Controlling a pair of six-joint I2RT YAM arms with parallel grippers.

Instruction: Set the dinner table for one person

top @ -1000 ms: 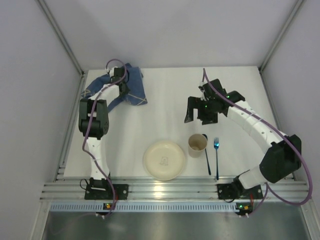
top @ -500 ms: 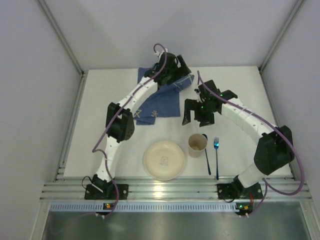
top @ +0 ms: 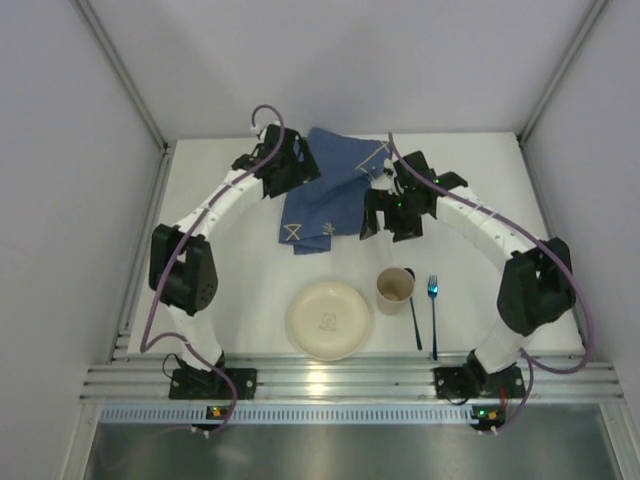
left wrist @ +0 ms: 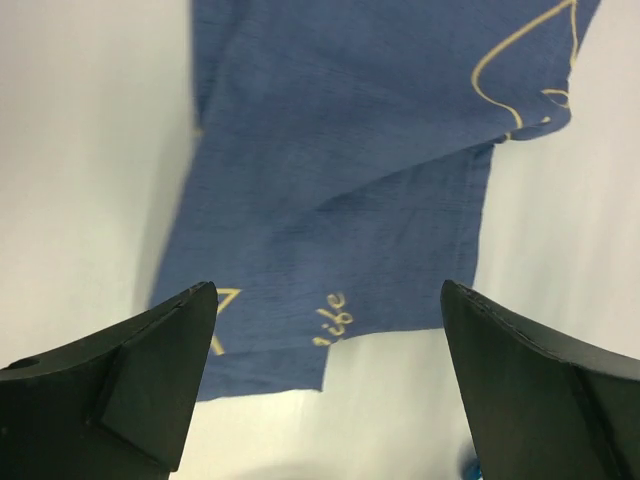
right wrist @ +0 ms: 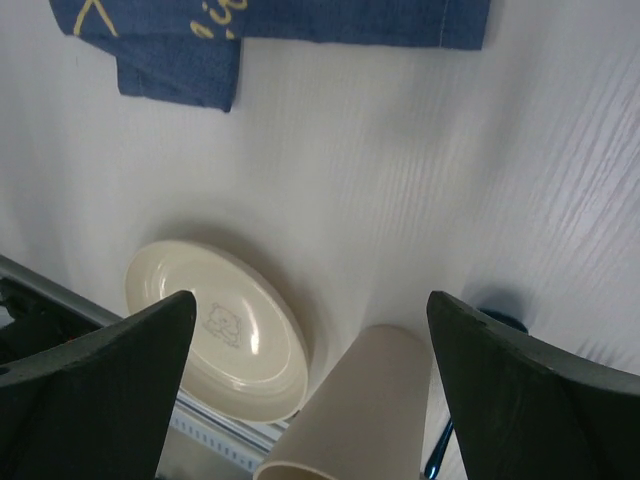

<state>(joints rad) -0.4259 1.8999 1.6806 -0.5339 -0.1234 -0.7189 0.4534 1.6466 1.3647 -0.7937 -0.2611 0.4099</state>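
Over the bench, top view: the dinner table (top: pixel 250 285) fills the floor of the enclosure, matte white and flat. A blue cloth (top: pixel 325 200) is spread at its far middle. A plate (top: pixel 329 319), a cup (top: pixel 394 289), a spoon (top: pixel 412 310) and a fork (top: pixel 433 300) are ranged near the front rail. The left gripper (top: pixel 300 172) is placed at the cloth's far left edge and the right gripper (top: pixel 390 222) at its right edge. Jaw state is not well read from here.

Left wrist view: the left gripper (left wrist: pixel 325 300) is seen with jaws wide apart and nothing between them. The cloth (left wrist: pixel 380 150) lies flat beneath, a folded lower layer showing at its near edge, with bare table (left wrist: pixel 80 150) to either side.

Right wrist view: the right gripper (right wrist: pixel 310 300) is likewise spread and empty. The plate (right wrist: pixel 215 340) and the cup (right wrist: pixel 350 410) are framed between its fingers. The cloth's edge (right wrist: pixel 270 20) lies at the top of the frame and white table (right wrist: pixel 400 150) in between.

Handling, as judged: the table is rigid and fixed. It is to be worked upon, not gripped, and its smooth top will probably let fabric slide. The cloth is soft, light and limp, so a corner or free edge should be pinched, one per arm, if it is to be drawn flat toward the place setting.
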